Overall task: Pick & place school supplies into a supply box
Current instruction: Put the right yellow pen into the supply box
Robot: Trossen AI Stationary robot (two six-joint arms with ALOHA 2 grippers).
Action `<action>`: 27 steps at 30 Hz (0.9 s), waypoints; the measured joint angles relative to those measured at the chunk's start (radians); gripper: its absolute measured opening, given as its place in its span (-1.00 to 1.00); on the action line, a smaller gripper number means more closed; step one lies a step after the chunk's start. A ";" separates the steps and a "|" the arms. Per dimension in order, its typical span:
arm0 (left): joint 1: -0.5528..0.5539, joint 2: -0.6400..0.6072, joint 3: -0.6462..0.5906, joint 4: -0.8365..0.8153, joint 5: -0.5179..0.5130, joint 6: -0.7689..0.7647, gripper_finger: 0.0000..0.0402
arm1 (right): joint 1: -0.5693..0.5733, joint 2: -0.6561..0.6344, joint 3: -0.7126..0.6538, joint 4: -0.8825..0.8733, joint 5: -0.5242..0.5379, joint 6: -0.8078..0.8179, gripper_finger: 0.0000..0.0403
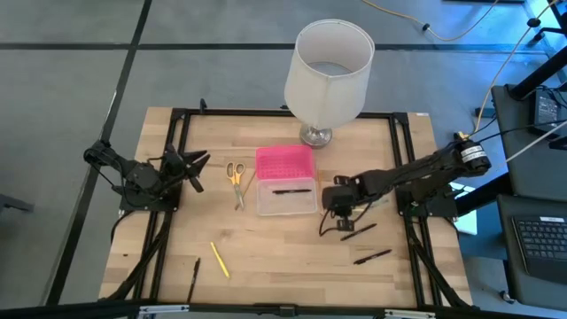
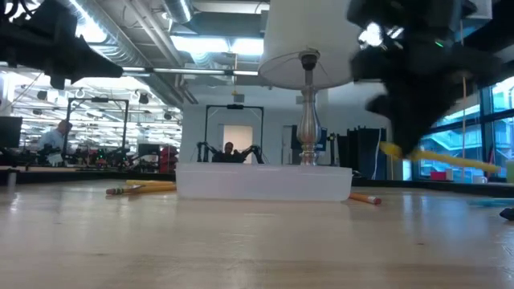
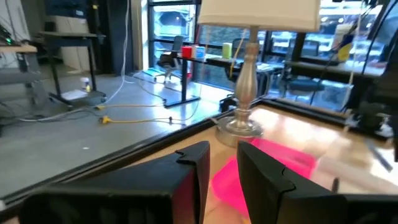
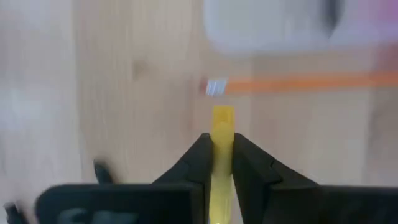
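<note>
The supply box sits mid-table, its pink lid (image 1: 285, 162) open toward the far side and its clear tray (image 1: 285, 197) holding a black pen (image 1: 291, 190). My right gripper (image 1: 337, 206) hovers just right of the tray, shut on a yellow pencil (image 4: 222, 127). An orange pencil (image 4: 298, 83) lies flat below it, beside the tray. Yellow-handled scissors (image 1: 235, 172) lie left of the box. A yellow pencil (image 1: 219, 260) and a black pen (image 1: 193, 276) lie near the front left. Two black pens (image 1: 359, 232) (image 1: 372, 257) lie front right. My left gripper (image 1: 193, 168) waits at the left, open by a narrow gap. My right gripper pinches the yellow pencil between its two fingers (image 4: 200, 155), close to one end (image 4: 222, 115), which sticks out a little past them. The fingers come from above, pointing down, and lie across the pencil. The pencil (image 2: 450, 160) is lifted clear of the table, nearly level.
A tall lamp with a white shade (image 1: 328, 62) stands on its metal foot (image 1: 315, 135) at the far edge, just behind the box. A black frame (image 1: 399, 120) borders the wooden table. Bare wood lies in front of the tray. A person (image 2: 56, 138) sits far off in the room.
</note>
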State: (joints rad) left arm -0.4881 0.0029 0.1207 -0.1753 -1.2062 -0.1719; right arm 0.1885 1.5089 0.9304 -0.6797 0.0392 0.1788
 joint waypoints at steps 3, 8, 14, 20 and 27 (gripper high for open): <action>0.000 0.000 0.000 0.024 -0.007 0.000 -0.63 | -0.047 0.000 0.074 0.015 0.018 -0.057 -0.76; 0.000 0.000 0.000 0.021 -0.014 0.001 -0.63 | -0.145 0.001 0.180 0.150 0.048 -0.155 -0.75; 0.000 0.000 0.000 0.024 0.032 -0.001 -0.60 | -0.221 0.031 0.233 0.369 0.061 -0.249 -0.75; 0.000 0.000 0.000 0.045 0.055 0.000 -0.44 | -0.231 0.137 0.233 0.515 0.021 -0.296 -0.75; 0.000 0.000 0.000 0.045 0.046 -0.007 -0.15 | -0.225 0.291 0.232 0.602 -0.134 -0.290 -0.75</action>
State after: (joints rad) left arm -0.4881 0.0025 0.1207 -0.1299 -1.1599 -0.1791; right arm -0.0368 1.8004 1.1629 -0.0777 -0.0952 -0.1108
